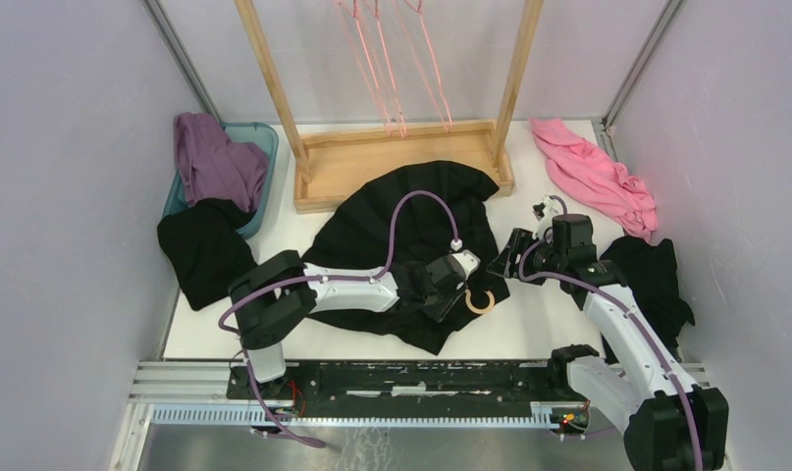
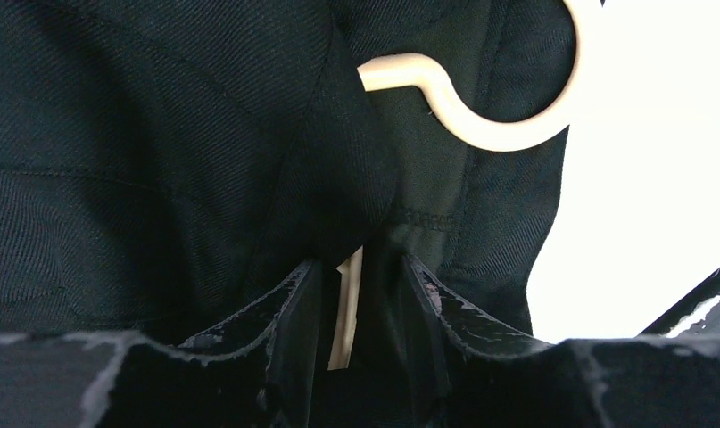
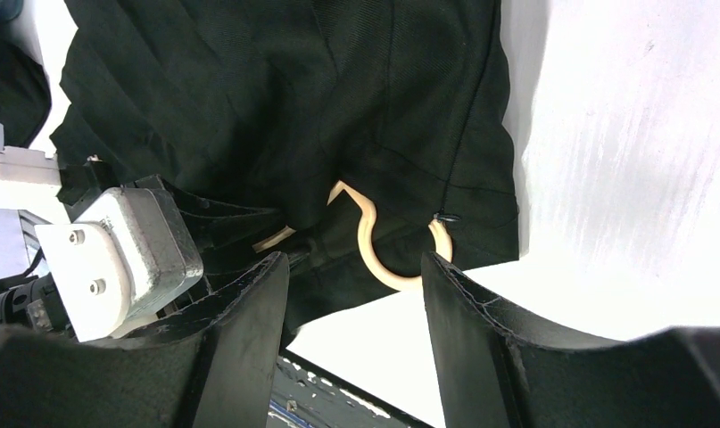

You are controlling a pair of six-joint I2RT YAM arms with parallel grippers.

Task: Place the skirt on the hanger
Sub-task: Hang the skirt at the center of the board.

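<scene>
The left gripper (image 2: 360,272) is partly closed. Its fingers (image 2: 289,308) stand on either side of a fold of the skirt (image 1: 401,231) and a thin pale strip of the hanger (image 2: 347,303) that shows in the gap. It cannot be told whether the pads press on the cloth and strip or only straddle them. From above, this gripper lies over the skirt's near right part, at about 4 o'clock from the cloth's middle, just beside the hook (image 1: 480,302).

The right gripper (image 3: 356,267) is spread wide and grasps nothing. It hovers at about 3 o'clock from the skirt's middle, just off the cloth's right edge and aimed back toward 8 o'clock, with the hook visible past its fingers.

The skirt lies spread flat on the white worktop (image 1: 539,334). Its long axis runs roughly from 1 o'clock to 7 o'clock, with the far edge reaching the base of the wooden rack (image 1: 401,162) and the near edge close to the arms' side of the worktop.

The hanger is almost wholly under the skirt. Only the hook and the short strip show. The hook pokes out at the skirt's near right edge, flat on the skirt's cloth, pointing toward about 4 o'clock. The hanger's arms are covered, so their long axis cannot be told.
</scene>
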